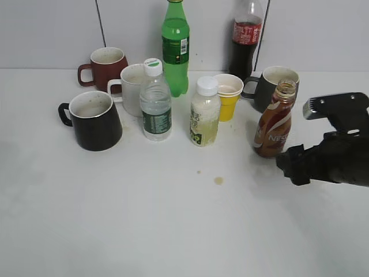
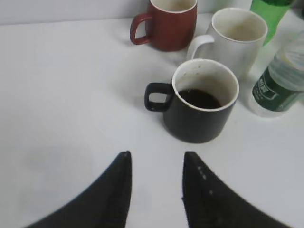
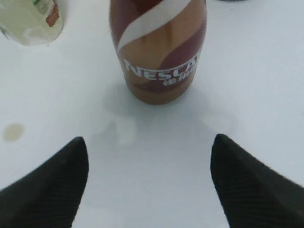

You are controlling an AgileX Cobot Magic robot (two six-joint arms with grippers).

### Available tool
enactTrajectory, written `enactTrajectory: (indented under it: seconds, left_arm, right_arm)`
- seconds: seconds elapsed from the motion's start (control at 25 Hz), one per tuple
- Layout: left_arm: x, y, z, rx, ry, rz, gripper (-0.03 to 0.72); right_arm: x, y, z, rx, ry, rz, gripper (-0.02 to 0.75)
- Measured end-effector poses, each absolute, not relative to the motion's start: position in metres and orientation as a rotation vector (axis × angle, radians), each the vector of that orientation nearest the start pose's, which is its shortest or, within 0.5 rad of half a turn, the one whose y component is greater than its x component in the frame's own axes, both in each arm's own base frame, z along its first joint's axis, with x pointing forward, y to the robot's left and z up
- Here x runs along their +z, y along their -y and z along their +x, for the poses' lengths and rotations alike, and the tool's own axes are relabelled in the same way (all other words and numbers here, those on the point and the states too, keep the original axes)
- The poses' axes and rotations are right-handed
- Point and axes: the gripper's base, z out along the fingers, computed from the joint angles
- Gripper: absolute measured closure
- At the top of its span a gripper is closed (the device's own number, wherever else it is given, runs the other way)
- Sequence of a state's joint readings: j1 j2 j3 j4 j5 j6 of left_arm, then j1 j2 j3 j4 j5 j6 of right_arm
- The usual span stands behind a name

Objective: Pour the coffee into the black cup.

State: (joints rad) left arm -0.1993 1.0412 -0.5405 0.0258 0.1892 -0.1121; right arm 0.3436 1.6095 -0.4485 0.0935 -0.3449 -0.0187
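Brown coffee bottle (image 3: 159,52), top cropped

A: What stands on the white table (image 1: 144,225)?

B: At the back, a reddish-brown mug (image 1: 104,67), a white mug (image 1: 131,88), a green soda bottle (image 1: 175,48), a cola bottle (image 1: 246,36) and a dark grey mug (image 1: 271,86).

A: And nearer?

B: The black cup (image 1: 92,120), a water bottle (image 1: 155,101), a pale juice bottle (image 1: 204,112), a yellow paper cup (image 1: 228,96), the uncapped coffee bottle (image 1: 274,120), and two brown drips (image 1: 218,180).
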Motion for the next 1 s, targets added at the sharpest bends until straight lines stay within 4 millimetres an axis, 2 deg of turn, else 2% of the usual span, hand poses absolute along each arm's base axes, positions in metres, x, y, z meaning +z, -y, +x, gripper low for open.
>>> enactTrajectory:
  seconds: [0.16, 0.24, 0.36, 0.48, 0.6, 0.76, 0.88, 1.0]
  left_arm:
    - [0.283, 0.033, 0.169, -0.139, -2.255, 0.118, 0.406]
    - [0.293, 0.027, 0.143, -0.132, -2.282, 0.116, 0.406]
    - [0.298, 0.021, 0.111, -0.126, -2.319, 0.113, 0.406]
    - [0.303, 0.014, 0.079, -0.122, -2.315, 0.125, 0.406]
    - [0.304, 0.008, 0.049, -0.117, -2.293, 0.145, 0.406]
    - [0.304, 0.002, 0.018, -0.117, -2.205, 0.162, 0.407]
    - [0.305, -0.001, 0.001, -0.125, -2.120, 0.157, 0.407]
    - [0.301, -0.002, -0.004, -0.128, -2.087, 0.155, 0.412]
  right_arm:
    - [0.175, -0.078, 0.219, 0.199, -2.369, -0.319, 0.142]
    - [0.197, -0.075, 0.205, 0.206, -2.405, -0.341, 0.142]
    - [0.234, -0.067, 0.176, 0.225, -2.452, -0.365, 0.142]
    - [0.261, -0.057, 0.144, 0.244, -2.432, -0.379, 0.142]
    - [0.276, -0.045, 0.107, 0.254, -2.417, -0.397, 0.144]
    - [0.285, -0.030, 0.065, 0.251, -2.377, -0.416, 0.145]
    - [0.285, -0.019, 0.036, 0.258, -2.290, -0.413, 0.145]
    - [0.287, -0.013, 0.017, 0.270, -2.186, -0.400, 0.145]
